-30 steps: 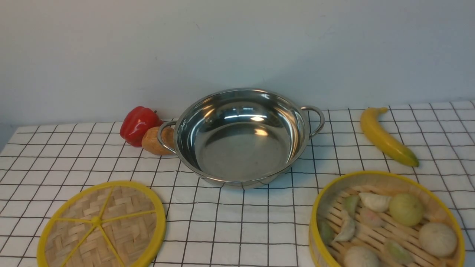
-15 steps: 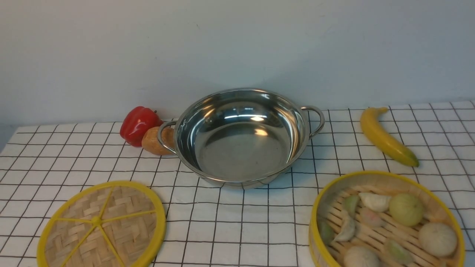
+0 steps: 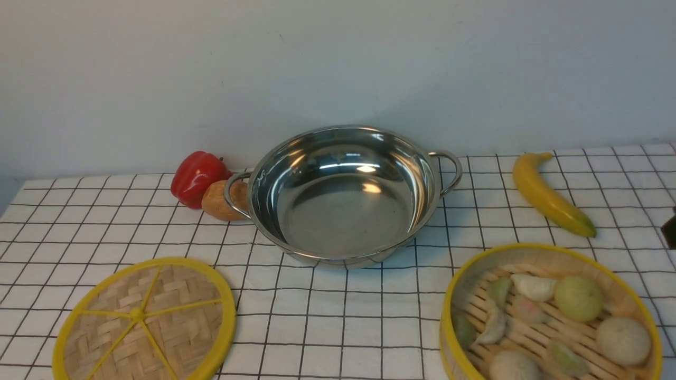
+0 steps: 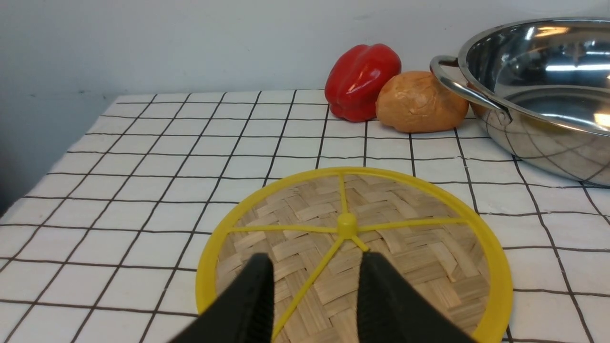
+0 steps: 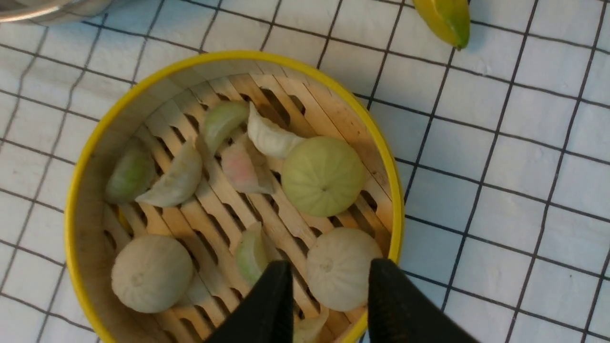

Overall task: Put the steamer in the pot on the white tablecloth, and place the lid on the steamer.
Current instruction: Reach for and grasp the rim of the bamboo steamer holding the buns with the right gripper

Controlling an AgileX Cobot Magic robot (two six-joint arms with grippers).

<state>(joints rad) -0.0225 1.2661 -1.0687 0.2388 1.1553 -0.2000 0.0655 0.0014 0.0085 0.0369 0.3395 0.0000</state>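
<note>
Evidently the left arm waits while the right arm moves: left gripper (image 4: 314, 259) in front of the lid (image 4: 405, 247), right gripper (image 5: 330, 264) beside the steamer (image 5: 228, 55), both with jaws apart and empty. The pot (image 3: 343, 211) stands empty on the cloth (image 3: 343, 327), farther back between them. Only the wrist views show the grippers; the front view's dark sliver (image 3: 670, 235) is perhaps an arm.

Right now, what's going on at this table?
Nothing is held yet. The left hand hovers part open in front of the lid, and the right hand moves part open beside the steamer. Both things lie on the white tablecloth, nearer than the pot, which holds nothing.
</note>
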